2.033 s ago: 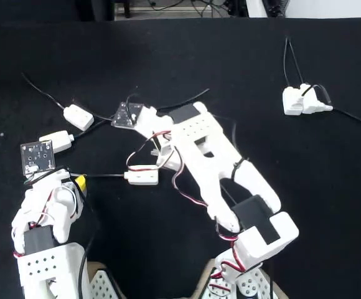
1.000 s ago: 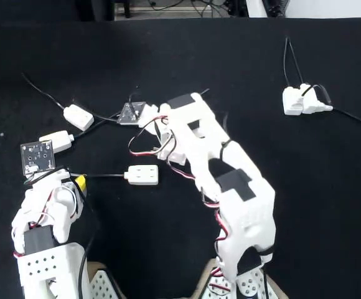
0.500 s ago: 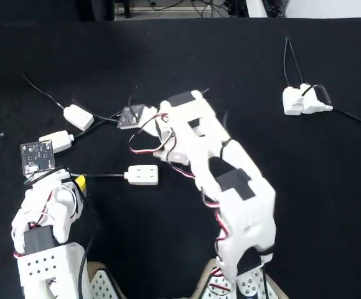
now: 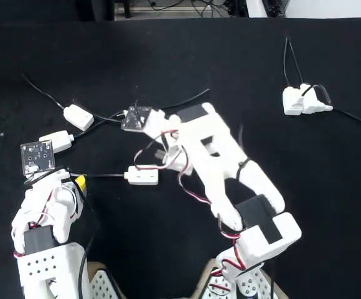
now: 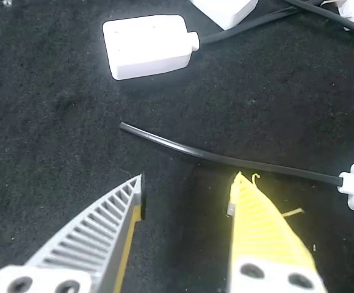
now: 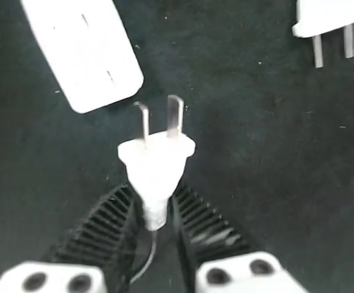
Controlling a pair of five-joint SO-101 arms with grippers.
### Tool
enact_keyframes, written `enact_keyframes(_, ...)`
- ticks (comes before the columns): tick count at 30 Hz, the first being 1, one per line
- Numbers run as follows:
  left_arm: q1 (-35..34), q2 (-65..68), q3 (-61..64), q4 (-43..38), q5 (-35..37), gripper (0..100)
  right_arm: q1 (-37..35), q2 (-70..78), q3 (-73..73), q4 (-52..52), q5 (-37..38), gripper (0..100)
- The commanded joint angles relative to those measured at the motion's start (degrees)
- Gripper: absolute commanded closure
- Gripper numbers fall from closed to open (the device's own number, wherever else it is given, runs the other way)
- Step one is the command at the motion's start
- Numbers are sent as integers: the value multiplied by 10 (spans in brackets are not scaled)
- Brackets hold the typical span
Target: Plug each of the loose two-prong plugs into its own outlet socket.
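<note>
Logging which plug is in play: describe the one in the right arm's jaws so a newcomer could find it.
On the black table, follow the right arm to its tip. The white two-prong plug sits clamped in the jaws there, prongs out toward a white socket block. The other plug nearby lies loose, ungripped.

Table (image 4: 330, 205): black cloth is covering it.
Sockets (image 4: 142, 175): three are lying at left.
Plug (image 6: 325, 23): is lying loose.
</note>
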Motion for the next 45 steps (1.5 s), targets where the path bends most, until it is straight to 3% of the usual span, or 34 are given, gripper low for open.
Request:
enact_keyframes(1,-6,-5,-12,-11,3,766,-8,7,24,-52,-7,902)
enact_keyframes(4,-6,-5,-12,-11,3,766,-11,40,27,-53,-4,840)
enact_keyframes(16,-4,-5,-13,-10,3,766,-8,50,-121,76,-2,840)
enact_keyframes(35,-6,-5,-13,-11,2,766,-8,160,-139,30,0,841)
enact_keyframes(40,-7,-5,-13,-11,2,766,-8,161,-145,30,54,984)
enact_keyframes(45,-7,-5,-13,-11,2,766,-7,139,-145,50,54,988)
